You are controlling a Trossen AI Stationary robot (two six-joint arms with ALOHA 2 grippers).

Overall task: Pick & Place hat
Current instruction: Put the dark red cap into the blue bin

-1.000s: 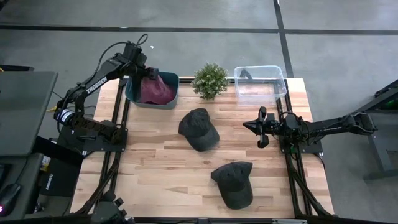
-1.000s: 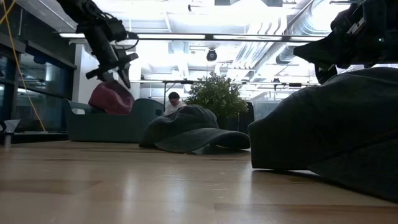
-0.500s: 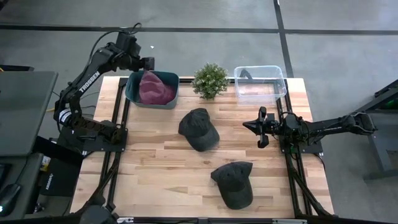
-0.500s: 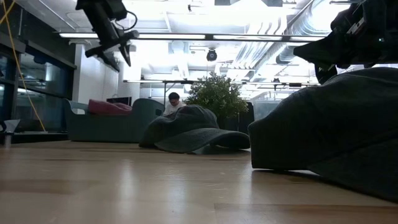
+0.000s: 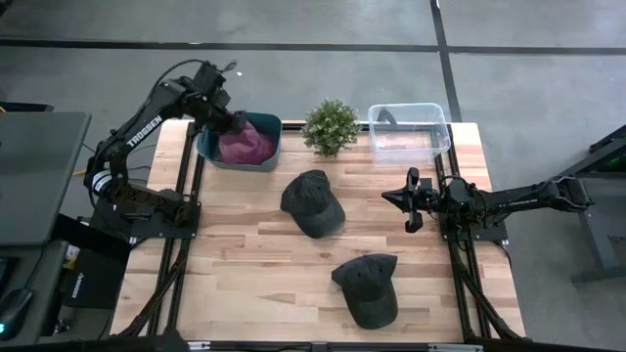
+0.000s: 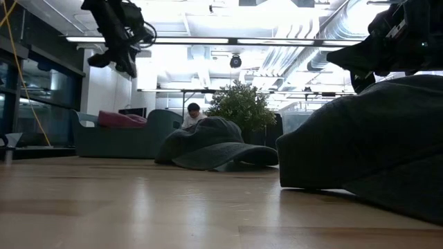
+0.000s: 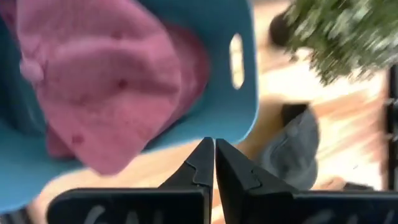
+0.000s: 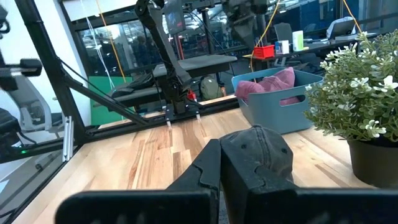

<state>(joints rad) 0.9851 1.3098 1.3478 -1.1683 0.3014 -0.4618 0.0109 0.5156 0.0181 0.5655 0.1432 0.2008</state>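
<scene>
The pale butcher-block wooden table (image 5: 245,254) carries a black frame rail down each side. At its 11 o'clock corner sits a teal plastic bin (image 5: 207,147) with a slotted handle in its wall, and the crumpled pink fabric hat (image 5: 245,144) lies inside it, bulging up to about rim height in the low view. At 12 o'clock, just beside the bin, stands a small green artificial plant (image 5: 329,126) in a dark pot, and a clear plastic tub (image 5: 408,130) occupies the 1 o'clock corner.

A dark grey cap (image 5: 312,202) rests near the table's centre, brim toward 5 o'clock, and a second dark grey cap (image 5: 368,287) lies well apart from it toward 5 o'clock.

The left gripper (image 5: 227,119) hangs above the bin's 10 o'clock side, clear of the pink hat; in the left wrist view its fingers (image 7: 202,163) are pressed together with nothing between them. The right gripper (image 5: 410,199) waits at the table's 3 o'clock edge, pointing toward 9 o'clock, and its fingers (image 8: 208,163) also meet tip to tip with nothing between them.

Around the table the floor is grey concrete crossed by dark seams. Across the table top, the low view shows a bright white ceiling (image 6: 277,28) with ducts and strip lights, glazed walls at 9 o'clock, and a person's head (image 6: 193,109) behind the bin. The right wrist view adds black metal framing and cluttered benches in the room beyond.
</scene>
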